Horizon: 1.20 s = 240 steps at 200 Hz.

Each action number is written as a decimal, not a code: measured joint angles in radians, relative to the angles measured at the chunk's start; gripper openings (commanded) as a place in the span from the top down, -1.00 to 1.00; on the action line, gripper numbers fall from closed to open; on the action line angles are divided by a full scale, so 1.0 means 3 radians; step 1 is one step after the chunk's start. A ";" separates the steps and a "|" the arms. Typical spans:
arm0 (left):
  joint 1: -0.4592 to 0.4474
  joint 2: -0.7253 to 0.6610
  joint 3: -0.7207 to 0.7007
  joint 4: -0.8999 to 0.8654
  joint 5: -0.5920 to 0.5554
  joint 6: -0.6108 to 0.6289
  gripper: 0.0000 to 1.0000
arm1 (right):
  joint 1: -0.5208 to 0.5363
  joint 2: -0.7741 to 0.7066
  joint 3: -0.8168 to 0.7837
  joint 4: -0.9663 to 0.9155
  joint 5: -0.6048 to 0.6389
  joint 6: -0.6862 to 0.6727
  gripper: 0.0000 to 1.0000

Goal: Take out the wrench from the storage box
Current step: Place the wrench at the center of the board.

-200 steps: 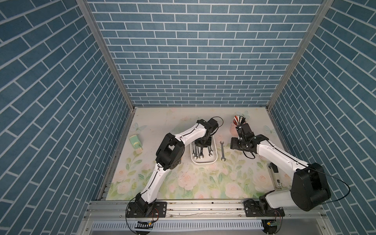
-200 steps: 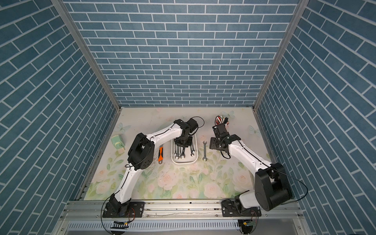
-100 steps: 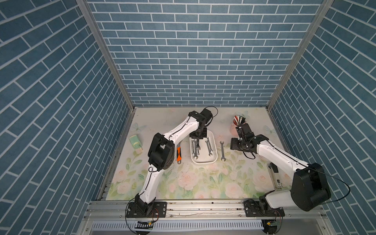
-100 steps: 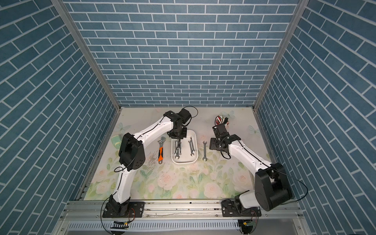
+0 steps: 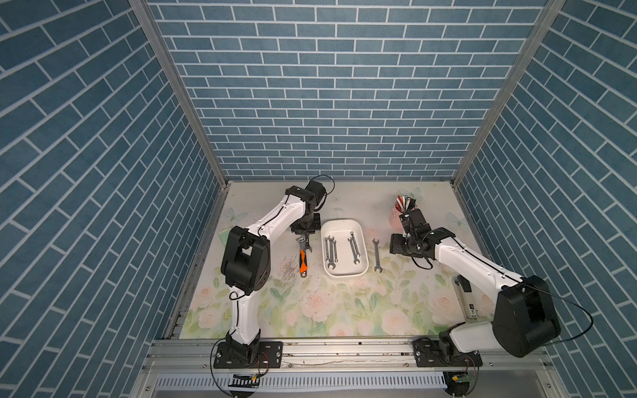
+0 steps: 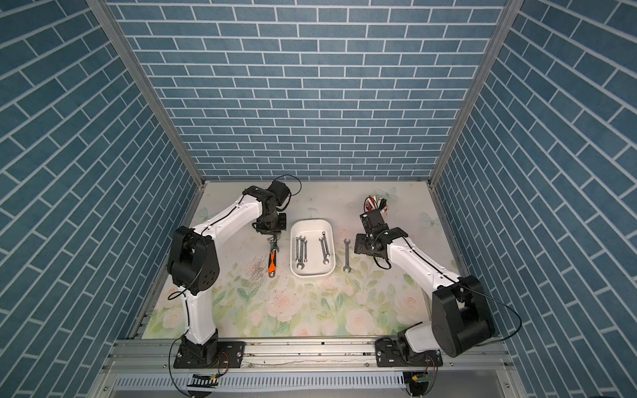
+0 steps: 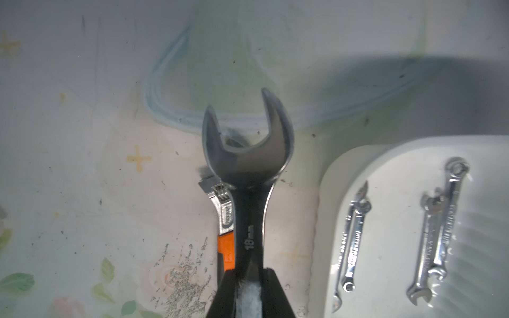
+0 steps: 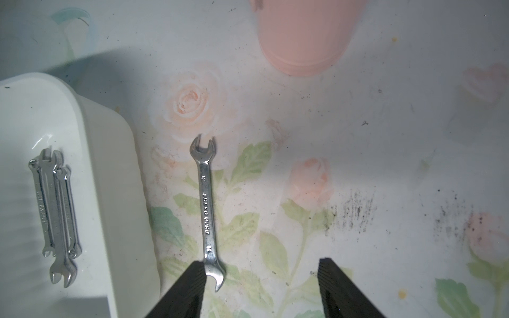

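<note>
— Blue brick walls, flowered worktop (image 5: pixel 310 303). What's new down there?

— The left claw (image 7: pixel 248 275) has carried a big wrench (image 7: pixel 248 154) out of the storage box (image 5: pixel 344 274). A second ago it was right over the box, and half a second ago it was at the box's left edge. Now it hangs clear on the left side, above the orange-handled wrench (image 5: pixel 303 263) lying on the worktop

— A firm hold?

— Clamped tight on the handle, with the open end pointing away from the wrist. I can't tell whether it touches the orange-handled one underneath

— So is the job done?

— For this wrench, I'd say the taking-out is done. What's left is setting it down and letting go. Some small wrenches (image 5: pixel 331 249) are in the box, lying in two bunches

— And the other arm?

— It hasn't budged. The right claw (image 8: pixel 261 263) stands wide open with nothing in it. It is to the right of a loose wrench (image 8: pixel 206 209) on the worktop just right of the box, not far from the pink cup (image 8: pixel 305 41)
</note>
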 measured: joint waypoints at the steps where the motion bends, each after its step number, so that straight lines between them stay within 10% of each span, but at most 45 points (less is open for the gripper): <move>1: 0.0004 -0.0003 -0.0010 0.0005 0.0000 0.0004 0.70 | 0.0000 0.0000 0.0000 0.0000 0.0001 0.0000 -0.37; 203: 0.0355 -0.0155 -0.1180 0.0678 0.0062 0.0326 0.69 | 0.0000 0.0031 0.0074 -0.0099 -0.0079 0.0001 -0.36; 240: 0.0355 -0.0155 -0.1250 0.0739 0.0061 0.0341 0.40 | 0.0006 0.0031 0.0181 -0.0231 -0.0109 0.0005 -0.35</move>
